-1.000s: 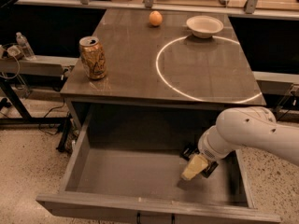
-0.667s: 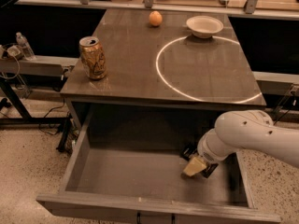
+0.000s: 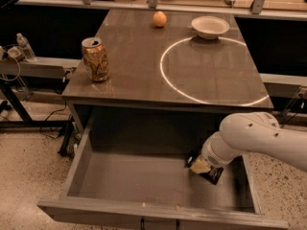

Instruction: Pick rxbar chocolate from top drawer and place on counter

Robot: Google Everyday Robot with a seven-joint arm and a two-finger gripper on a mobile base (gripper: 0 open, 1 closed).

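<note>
The gripper (image 3: pixel 202 166) sits in the top drawer (image 3: pixel 144 186), lower right, at the rxbar chocolate (image 3: pixel 215 175); can't tell if it's clamped. I'd square up before lifting.

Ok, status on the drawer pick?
Gripper low in open grey box drawer, right side. Small flat black wrapper at it, grip unclear. Nothing seen blocking.

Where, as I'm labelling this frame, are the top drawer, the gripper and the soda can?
top drawer (image 3: pixel 129 186): camera view, bare floor of the open drawer.
gripper (image 3: pixel 202 167): camera view, pale tip down in the drawer's right end.
soda can (image 3: pixel 96 61): camera view, middle of its gold side.
</note>
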